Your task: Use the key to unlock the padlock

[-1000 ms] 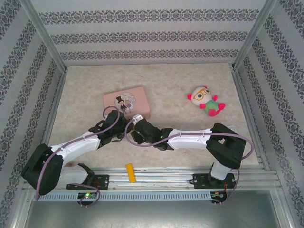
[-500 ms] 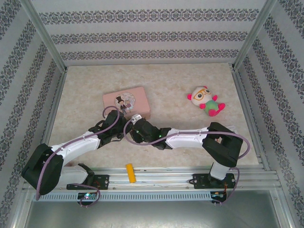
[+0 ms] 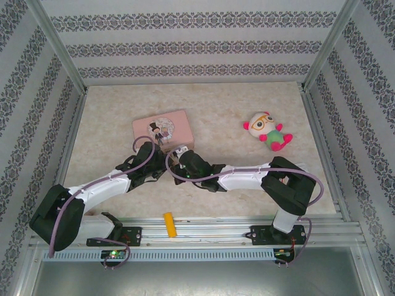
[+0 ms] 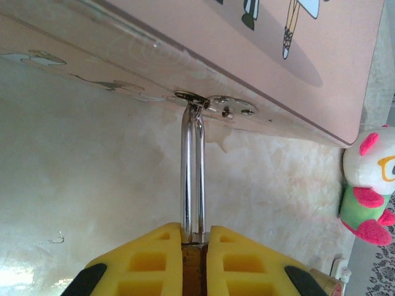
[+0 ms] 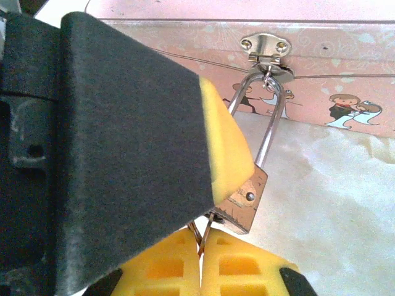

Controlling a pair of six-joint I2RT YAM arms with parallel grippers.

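In the left wrist view my left gripper (image 4: 194, 237) is shut on the padlock (image 4: 194, 274), its brass body pinched between the yellow fingers. The silver shackle (image 4: 192, 179) runs up to the hasp (image 4: 213, 102) of the pink tin (image 4: 296, 55). In the right wrist view the padlock (image 5: 244, 200) hangs from the tin's hasp (image 5: 265, 49), partly covered by the left finger (image 5: 123, 142). My right gripper (image 5: 200, 243) is shut on the key (image 5: 207, 229), a thin sliver whose tip meets the padlock's underside. Both grippers meet in front of the tin (image 3: 162, 131) in the top view.
A plush toy (image 3: 268, 131) lies at the right of the table, also seen as a plush toy (image 4: 370, 185) beside the tin. A yellow oblong block (image 3: 170, 224) rests on the near rail between the arm bases. Patterned walls enclose the table.
The right gripper has moved slightly right and away from the bases, staying near the left gripper at the tin's front. The left arm has barely moved.
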